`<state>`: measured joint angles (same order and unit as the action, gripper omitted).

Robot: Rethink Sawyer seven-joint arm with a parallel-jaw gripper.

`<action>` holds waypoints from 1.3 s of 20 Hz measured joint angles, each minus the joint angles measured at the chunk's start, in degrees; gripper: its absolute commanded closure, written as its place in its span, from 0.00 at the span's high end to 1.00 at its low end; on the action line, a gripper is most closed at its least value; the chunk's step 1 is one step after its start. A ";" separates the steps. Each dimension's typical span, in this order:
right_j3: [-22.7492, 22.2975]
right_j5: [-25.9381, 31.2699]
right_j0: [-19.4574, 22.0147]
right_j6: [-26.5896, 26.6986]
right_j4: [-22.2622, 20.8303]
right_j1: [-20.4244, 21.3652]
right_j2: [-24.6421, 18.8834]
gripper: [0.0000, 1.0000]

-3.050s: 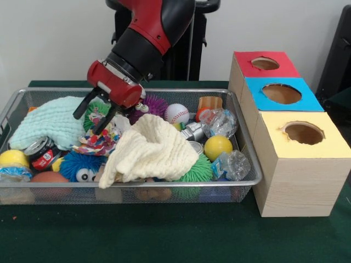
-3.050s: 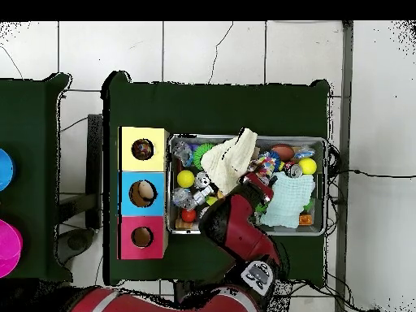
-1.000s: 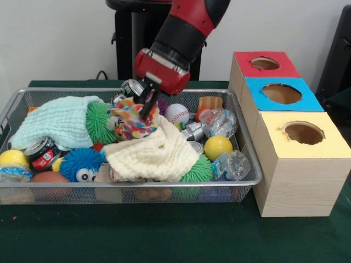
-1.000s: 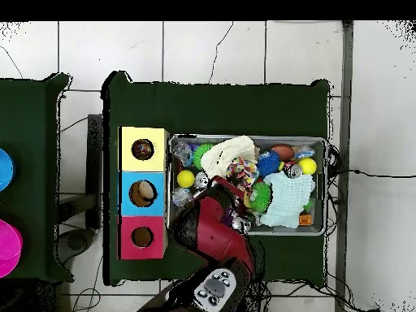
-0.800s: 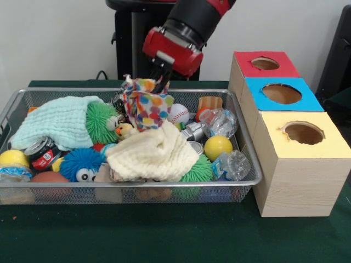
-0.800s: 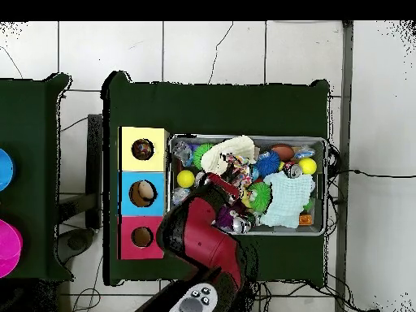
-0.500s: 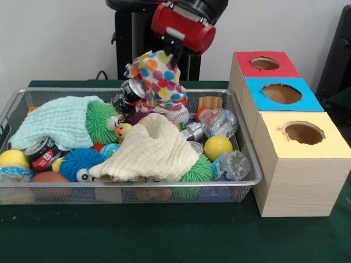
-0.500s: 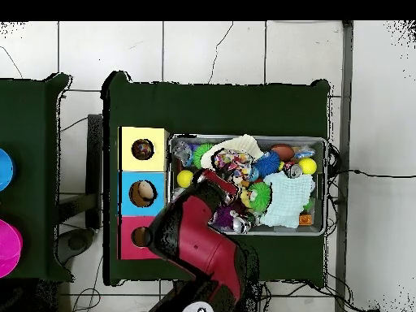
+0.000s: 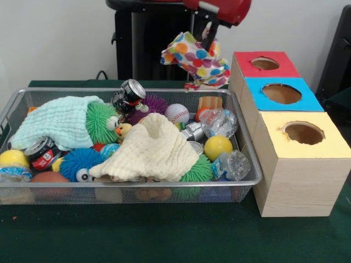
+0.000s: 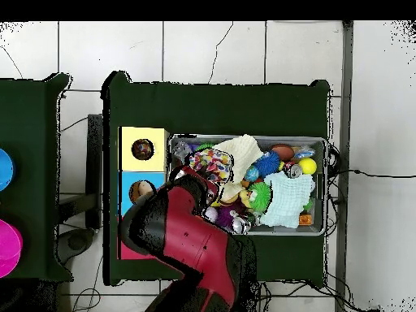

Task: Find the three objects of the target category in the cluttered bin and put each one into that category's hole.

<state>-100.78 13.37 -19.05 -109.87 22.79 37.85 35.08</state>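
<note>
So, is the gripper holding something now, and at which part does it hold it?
Yes. The gripper holds the polka-dot cloth, pinched at its top edge; the rest hangs freely above the wire bin.

A soft polka-dot cloth point(image 9: 194, 59) hangs above a wire-mesh metal bin point(image 9: 249, 164) (its rim shiny). Inside lie a nubby cream knit point(image 9: 153, 148), a glossy can point(image 9: 127, 96) and crinkled clear plastic point(image 9: 220, 121). The boxes point(image 9: 296, 181) show matt wood grain.
</note>
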 measured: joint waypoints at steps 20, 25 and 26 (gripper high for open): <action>10.84 4.60 2.09 0.00 -0.06 3.65 -7.52 0.00; 11.54 4.24 2.98 0.00 -0.19 3.66 -10.79 0.00; 11.61 4.17 3.08 0.00 -0.28 3.65 -11.24 0.00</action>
<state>-89.17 17.54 -15.97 -109.87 22.51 41.51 23.84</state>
